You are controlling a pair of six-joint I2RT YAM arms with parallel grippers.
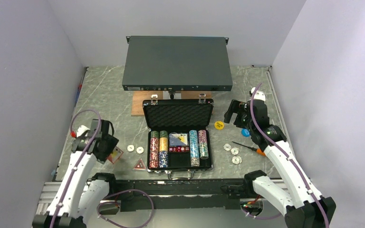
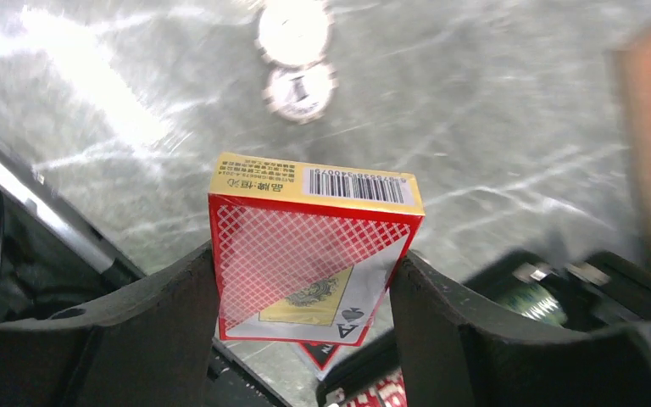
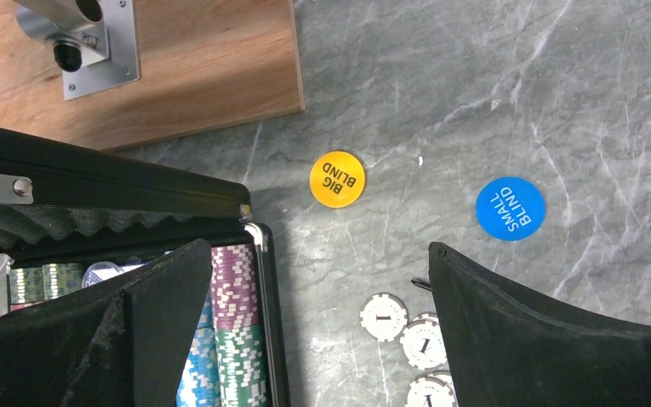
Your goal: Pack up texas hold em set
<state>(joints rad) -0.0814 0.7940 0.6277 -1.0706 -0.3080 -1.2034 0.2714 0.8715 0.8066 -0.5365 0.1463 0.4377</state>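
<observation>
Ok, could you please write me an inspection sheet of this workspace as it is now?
Surface: grey marbled table, loose pieces on both sides of the case.
Job's things: briefcase open, chip rows inside; card deck held in left pincer; yellow disc, blue disc and white chips lying on the table.
Clutter: rack box behind the briefcase, wooden board beneath it; screwdriver at right.
Pincers: left shut on the card deck; right pincer open, empty, above the discs.
Cables: purple cables loop along both arms.
Surroundings: plain walls on three sides.
</observation>
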